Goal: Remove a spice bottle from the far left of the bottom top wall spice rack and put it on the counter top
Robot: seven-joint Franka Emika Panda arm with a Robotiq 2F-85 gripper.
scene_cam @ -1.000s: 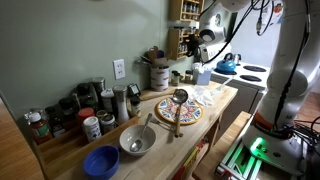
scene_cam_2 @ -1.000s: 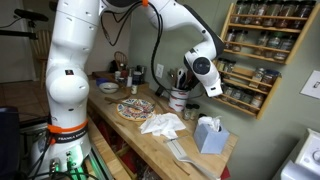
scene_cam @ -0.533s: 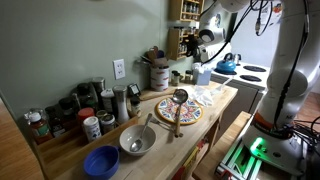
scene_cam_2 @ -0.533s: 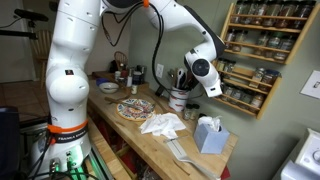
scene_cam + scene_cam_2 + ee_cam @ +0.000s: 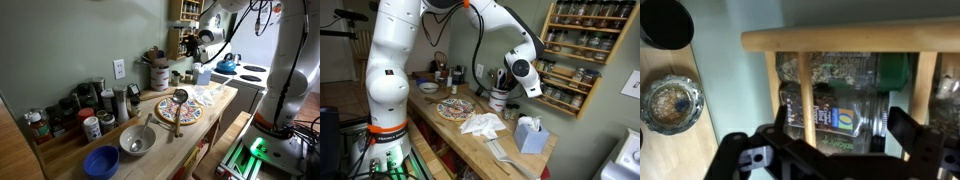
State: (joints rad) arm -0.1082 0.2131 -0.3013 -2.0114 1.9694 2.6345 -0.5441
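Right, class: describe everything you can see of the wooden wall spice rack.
The spice rack is honey-brown wood, hung upright on the pale green wall, with several narrow shelves fronted by thin rails and filled with small dark jars. In the wrist view a slim upright bar crosses a labelled jar. The open gripper sits at its lower left end; contact cannot be told.

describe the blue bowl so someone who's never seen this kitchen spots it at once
Follow the long wooden counter away from the white stove to its far end. The blue bowl sits there by the front edge, next to a white bowl; it is the only deep-blue dish.
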